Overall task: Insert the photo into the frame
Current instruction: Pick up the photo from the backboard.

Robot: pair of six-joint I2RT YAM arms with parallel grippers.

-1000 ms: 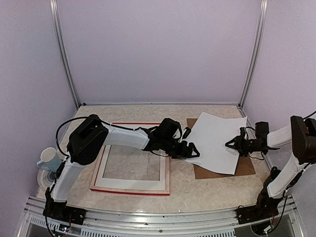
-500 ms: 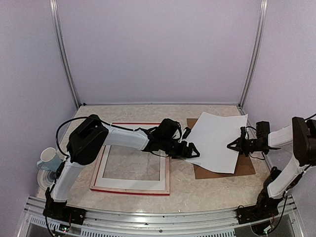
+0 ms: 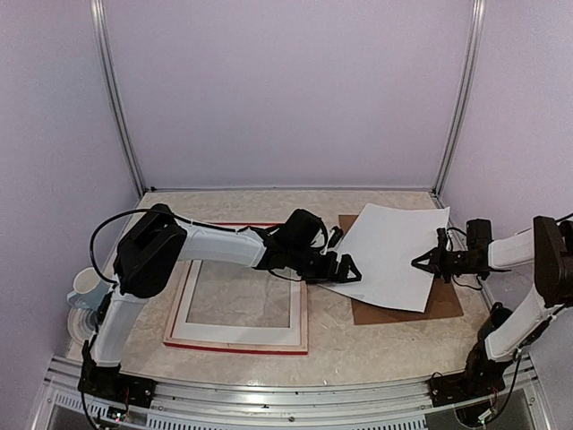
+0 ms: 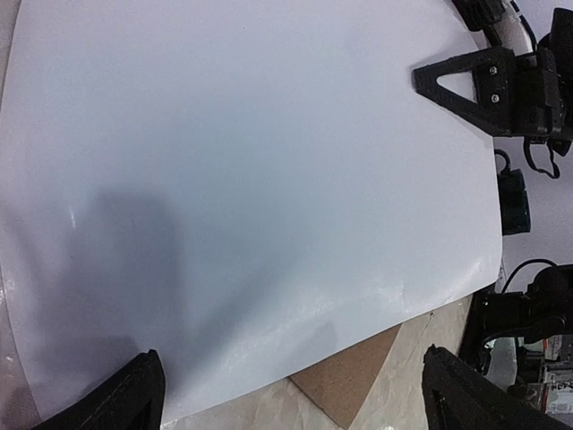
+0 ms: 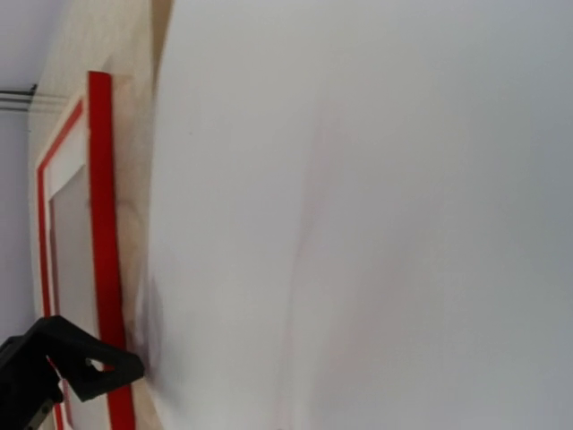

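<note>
While right jaws clench the photo (image 3: pixel 389 255) by its edge, left jaws gape at its other corner | photo partly on brown board (image 3: pixel 445 305), beside frame (image 3: pixel 235 347) | I'd carry it across low and flat.

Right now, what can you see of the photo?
The photo is a rectangular paper sheet, plain white side up, slightly glossy and bowed. It lies skewed over the brown board, right of the frame. The right tool pinches its right edge; the open left tool sits at its left corner.
</note>
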